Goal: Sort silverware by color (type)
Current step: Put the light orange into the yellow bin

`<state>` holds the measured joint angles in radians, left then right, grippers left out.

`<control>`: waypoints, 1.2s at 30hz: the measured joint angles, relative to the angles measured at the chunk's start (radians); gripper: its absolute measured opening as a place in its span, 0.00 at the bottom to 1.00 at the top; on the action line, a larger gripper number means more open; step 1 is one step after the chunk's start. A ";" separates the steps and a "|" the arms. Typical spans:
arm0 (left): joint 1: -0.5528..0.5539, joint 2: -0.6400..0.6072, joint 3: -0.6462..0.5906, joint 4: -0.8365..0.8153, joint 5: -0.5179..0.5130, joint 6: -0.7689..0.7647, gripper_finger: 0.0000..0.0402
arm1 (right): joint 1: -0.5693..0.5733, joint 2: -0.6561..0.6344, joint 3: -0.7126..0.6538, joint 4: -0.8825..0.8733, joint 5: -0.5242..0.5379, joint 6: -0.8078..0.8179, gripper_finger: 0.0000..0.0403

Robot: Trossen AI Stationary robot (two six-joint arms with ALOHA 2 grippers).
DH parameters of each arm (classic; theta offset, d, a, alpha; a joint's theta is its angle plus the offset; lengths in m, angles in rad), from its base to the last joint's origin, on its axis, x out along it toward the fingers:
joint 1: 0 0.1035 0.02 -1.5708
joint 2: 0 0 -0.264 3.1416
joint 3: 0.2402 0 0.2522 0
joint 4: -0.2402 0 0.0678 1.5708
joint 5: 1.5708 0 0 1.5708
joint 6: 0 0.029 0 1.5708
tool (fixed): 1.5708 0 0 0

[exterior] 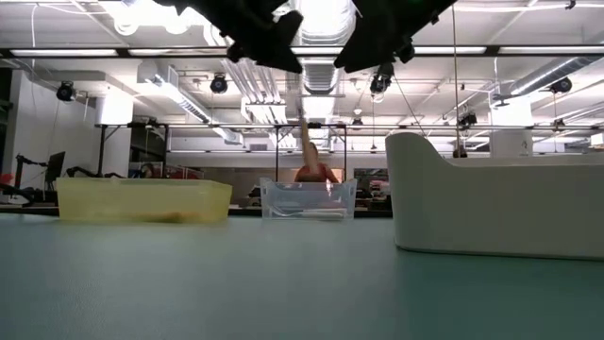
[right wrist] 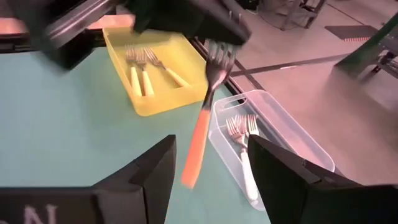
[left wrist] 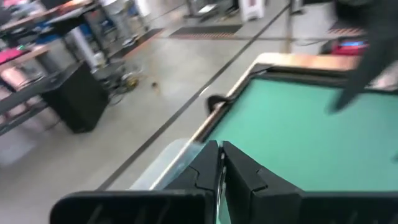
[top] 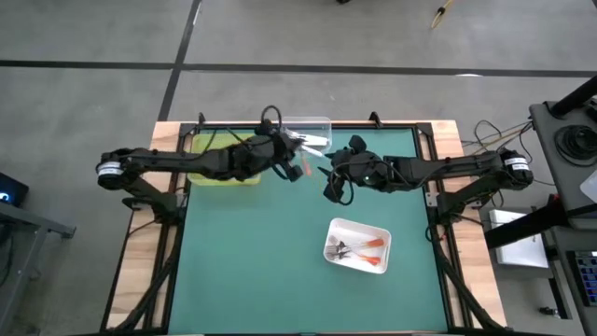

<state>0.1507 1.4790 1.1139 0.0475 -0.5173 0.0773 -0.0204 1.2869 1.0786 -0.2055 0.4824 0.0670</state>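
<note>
Above the clear tray's (right wrist: 273,134) near edge, left gripper (right wrist: 214,45) clamped on orange fork's (right wrist: 202,127) head, handle hanging free, right gripper (right wrist: 211,165) spread apart nearby, bare mat (top: 261,252) below.

The yellow plastic tray (top: 224,171) sits at the table's back edge. The clear plastic tray (top: 309,132) is just to its right. The white tray (top: 357,245) lies nearer the front, with forks (top: 354,248) inside.

- The white tray (top: 357,246) sits alone on the green mat, open table on every side.
- Beyond it, the left gripper (top: 297,159) and right gripper (top: 334,168) crowd the space above the clear tray (top: 308,131).
</note>
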 joint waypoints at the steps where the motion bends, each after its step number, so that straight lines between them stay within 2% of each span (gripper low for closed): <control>1: 0.013 -0.016 -0.006 -0.022 -0.010 -0.003 0.00 | 0.000 0.000 0.000 -0.005 0.000 0.001 0.48; 6: 0.090 -0.132 -0.070 -0.108 -0.028 -0.039 0.00 | 0.000 0.000 0.000 -0.040 0.000 0.013 0.48; 9: 0.134 -0.224 -0.115 -0.171 -0.075 -0.065 0.00 | 0.000 0.000 0.000 -0.050 0.000 0.014 0.48; 13: 0.162 -0.341 -0.180 -0.229 -0.078 -0.098 0.00 | 0.000 0.000 -0.001 -0.050 0.000 0.014 0.48; 20: 0.158 -0.483 -0.305 -0.228 0.034 -0.142 0.00 | 0.000 0.002 -0.001 -0.048 0.000 0.025 0.48; 27: 0.158 -0.517 -0.382 -0.220 0.037 -0.188 0.00 | 0.000 0.003 -0.001 -0.049 -0.001 0.028 0.48; 31: 0.157 -0.500 -0.399 -0.212 0.042 -0.238 0.00 | 0.000 0.003 -0.001 -0.049 -0.001 0.034 0.48; 36: 0.137 -0.452 -0.411 -0.179 0.099 -0.299 0.00 | 0.000 0.004 -0.001 -0.043 -0.002 0.099 0.48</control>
<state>0.2875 1.0270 0.7025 -0.1314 -0.4178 -0.2214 -0.0204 1.2907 1.0779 -0.2489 0.4805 0.1658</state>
